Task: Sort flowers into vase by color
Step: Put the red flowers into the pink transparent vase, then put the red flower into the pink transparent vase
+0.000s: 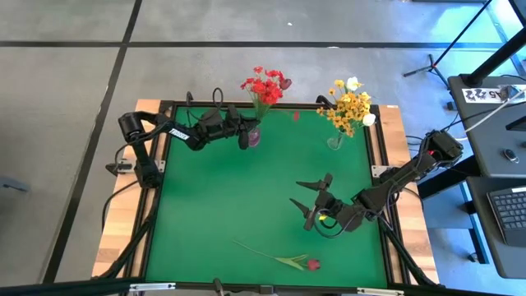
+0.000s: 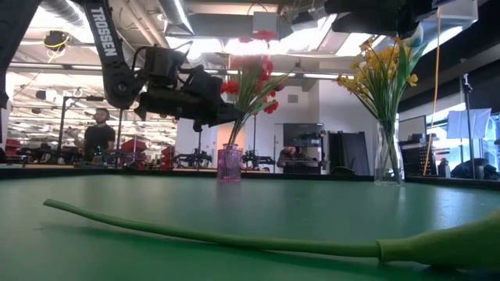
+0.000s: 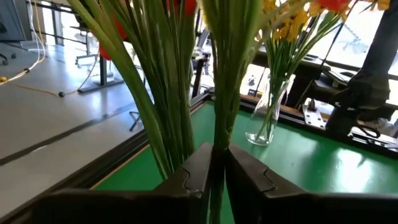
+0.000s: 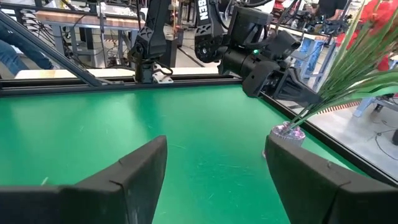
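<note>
Here, left gripper (image 3: 217,171) jaws nipping green stem (image 3: 219,134), blossom cut off

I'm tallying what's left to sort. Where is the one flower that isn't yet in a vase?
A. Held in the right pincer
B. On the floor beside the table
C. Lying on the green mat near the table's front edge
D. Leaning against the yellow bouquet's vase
C. The high view shows the loose flower, green stem and dark red bud, flat on the green mat near the front edge, with the open right pincer empty above the mat.
</note>
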{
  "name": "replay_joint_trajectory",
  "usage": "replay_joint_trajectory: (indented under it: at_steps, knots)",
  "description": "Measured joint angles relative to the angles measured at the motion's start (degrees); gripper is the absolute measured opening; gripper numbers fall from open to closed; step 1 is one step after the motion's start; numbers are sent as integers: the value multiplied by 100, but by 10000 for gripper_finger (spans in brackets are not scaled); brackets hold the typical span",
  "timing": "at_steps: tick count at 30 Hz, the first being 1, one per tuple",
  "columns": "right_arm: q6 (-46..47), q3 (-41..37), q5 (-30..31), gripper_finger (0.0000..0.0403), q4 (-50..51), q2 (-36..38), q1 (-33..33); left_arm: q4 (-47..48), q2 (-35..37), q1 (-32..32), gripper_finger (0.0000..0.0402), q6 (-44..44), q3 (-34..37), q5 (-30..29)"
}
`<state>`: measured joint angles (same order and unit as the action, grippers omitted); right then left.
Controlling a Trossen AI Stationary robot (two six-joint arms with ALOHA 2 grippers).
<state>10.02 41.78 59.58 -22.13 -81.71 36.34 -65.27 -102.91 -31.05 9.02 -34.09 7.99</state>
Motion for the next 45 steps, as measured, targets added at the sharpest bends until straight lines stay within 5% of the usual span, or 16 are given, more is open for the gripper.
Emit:
replay_joint_trajectory:
  at_steps: [19, 30, 37, 41, 45]
  knots:
    - [-2, 0, 179, 270, 38, 2, 0, 2519, 1198, 250, 144, -195, 0, -519]
    - [9, 2, 192, 270, 113, 2, 0, 4665, 2668, 1122, 172, -657, 0, -1853]
    - [20, 2, 61, 270, 191, 2, 2, 5540, 3167, 2273, 171, -190, 0, -1658]
    - [270, 3, -318, 270, 320, 4, 2, 5554, 3106, 3391, 171, 127, 0, -1048]
    - [462, 4, -366, 270, 570, 4, 2, 5447, 2880, 4640, 171, 153, 0, -1286]
